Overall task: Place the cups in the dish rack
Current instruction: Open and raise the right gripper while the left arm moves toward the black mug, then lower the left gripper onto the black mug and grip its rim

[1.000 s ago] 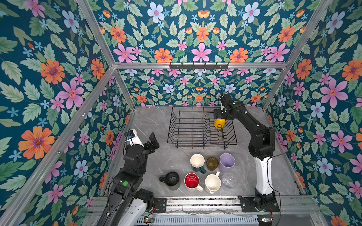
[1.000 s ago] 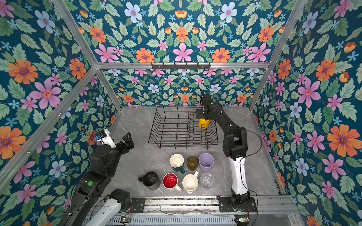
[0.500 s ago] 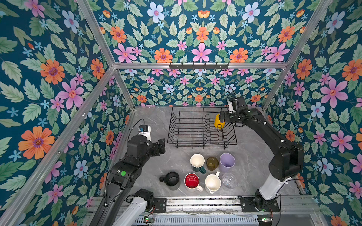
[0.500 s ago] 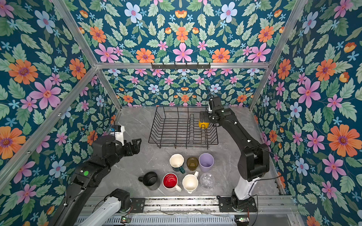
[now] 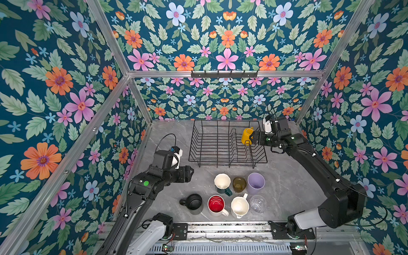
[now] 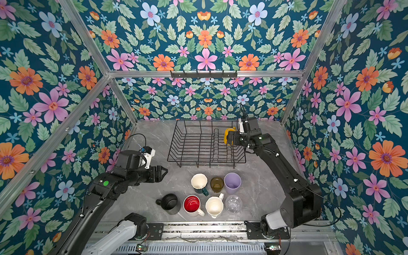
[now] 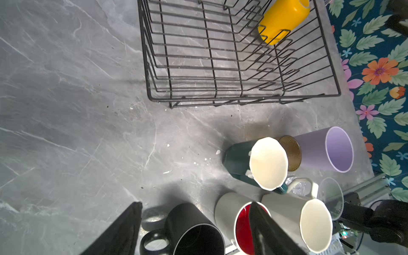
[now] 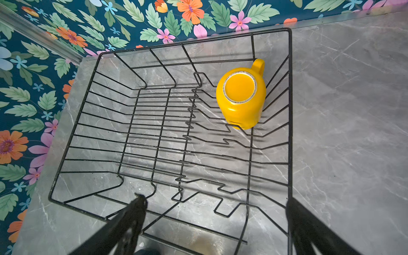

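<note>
In the left wrist view, a finger hides part of the red mug, and the black mug is cut off. Left gripper: jaws apart, empty. Right gripper: wide, empty, over the edge of the rack, which holds the inverted yellow mug.

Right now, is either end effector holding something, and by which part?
Nothing is held: the left end effector and the right end effector stand open and empty.

black wire dish rack, glossy yellow mug
</note>
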